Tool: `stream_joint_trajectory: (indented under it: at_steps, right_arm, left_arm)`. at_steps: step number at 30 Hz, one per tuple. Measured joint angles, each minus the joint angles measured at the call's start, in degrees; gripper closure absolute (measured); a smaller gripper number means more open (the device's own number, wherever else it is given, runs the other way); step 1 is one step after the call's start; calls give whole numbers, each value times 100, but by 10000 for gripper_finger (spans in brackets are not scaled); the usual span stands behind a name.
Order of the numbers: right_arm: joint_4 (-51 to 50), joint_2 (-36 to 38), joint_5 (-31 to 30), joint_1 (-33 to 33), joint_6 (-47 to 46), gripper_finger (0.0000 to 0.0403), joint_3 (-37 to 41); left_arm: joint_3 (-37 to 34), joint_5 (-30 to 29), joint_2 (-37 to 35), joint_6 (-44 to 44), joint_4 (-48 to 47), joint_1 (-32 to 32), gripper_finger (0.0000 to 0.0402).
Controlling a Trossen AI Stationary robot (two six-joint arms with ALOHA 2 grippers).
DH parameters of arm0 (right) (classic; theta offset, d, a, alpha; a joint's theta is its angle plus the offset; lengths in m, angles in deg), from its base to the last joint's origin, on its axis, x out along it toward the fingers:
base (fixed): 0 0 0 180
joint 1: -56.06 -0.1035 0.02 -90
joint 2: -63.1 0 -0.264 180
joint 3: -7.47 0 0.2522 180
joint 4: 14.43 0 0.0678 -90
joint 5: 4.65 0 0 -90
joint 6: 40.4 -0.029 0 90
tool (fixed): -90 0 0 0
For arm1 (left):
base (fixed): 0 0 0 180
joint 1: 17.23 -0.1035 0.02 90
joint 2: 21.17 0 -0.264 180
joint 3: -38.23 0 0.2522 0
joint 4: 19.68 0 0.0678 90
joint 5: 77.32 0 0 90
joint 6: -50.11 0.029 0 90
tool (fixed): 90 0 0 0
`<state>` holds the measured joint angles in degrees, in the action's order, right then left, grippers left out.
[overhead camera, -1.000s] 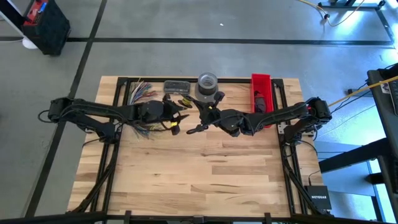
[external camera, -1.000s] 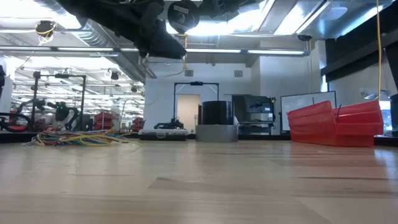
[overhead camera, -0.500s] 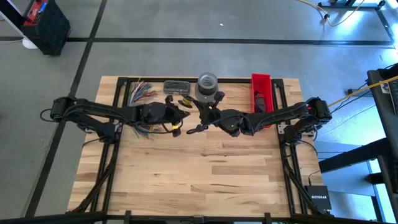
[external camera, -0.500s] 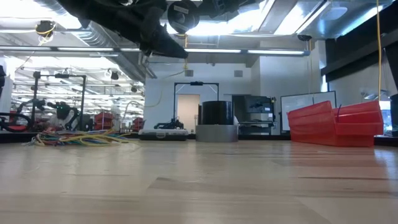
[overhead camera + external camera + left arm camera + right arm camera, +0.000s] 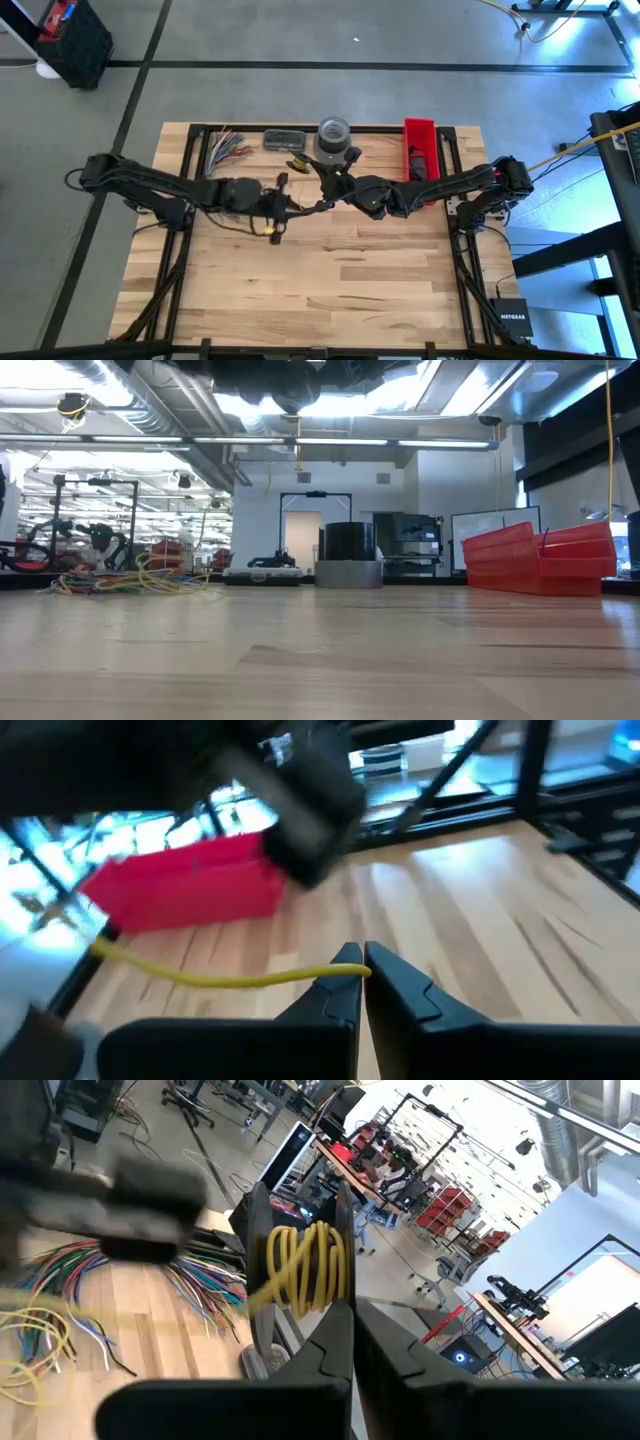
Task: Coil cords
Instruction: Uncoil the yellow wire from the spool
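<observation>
The cords lie in a many-coloured tangle at the table's far left; the low view shows them as a flat heap. One yellow cord runs out of it. Its wound part is a small yellow coil at my right gripper, which is shut over the table's middle. My left gripper is shut on the same cord's free run, just left of the right gripper and nearer the front edge. My left gripper pinches the yellow cord between its two fingertips, a single strand lying across the fingers. The strand runs off sideways in a shallow sag, clear of the table. My right gripper has the rim of the yellow coil's black spool between its shut fingertips. Several loops stand upright above the fingers, lifted clear of the table. One strand leaves the coil sideways.
Along the far edge stand a grey tape roll, a flat dark case and a red bin. Bare wood stretches from the arms to the near edge.
My left gripper has shut on the yellow cord and gone toward the table's near edge with it, drawing the strand out from the coil. In the low view a yellow loop has risen from the heap. My right gripper has kept still.
</observation>
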<state>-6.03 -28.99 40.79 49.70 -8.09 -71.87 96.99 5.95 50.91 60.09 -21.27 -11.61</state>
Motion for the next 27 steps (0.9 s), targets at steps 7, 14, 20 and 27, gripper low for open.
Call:
stream_joint_trajectory:
  at_steps: [7,14,20,27]
  right_arm:
    - [-133,0,-2,2,15,397,0]
    - [-130,0,-2,2,15,397,2]
    - [-56,0,0,2,15,397,2]
    - [214,0,315,0,-26,397,2]
  left_arm:
    - [269,-2493,-759,509,-1206,880,398]
    - [238,-5310,-1638,-290,-3169,1151,397]
    - [18,-5455,-2055,-1194,-4191,596,397]
    - [-345,-2843,-1784,-664,-3768,-383,396]
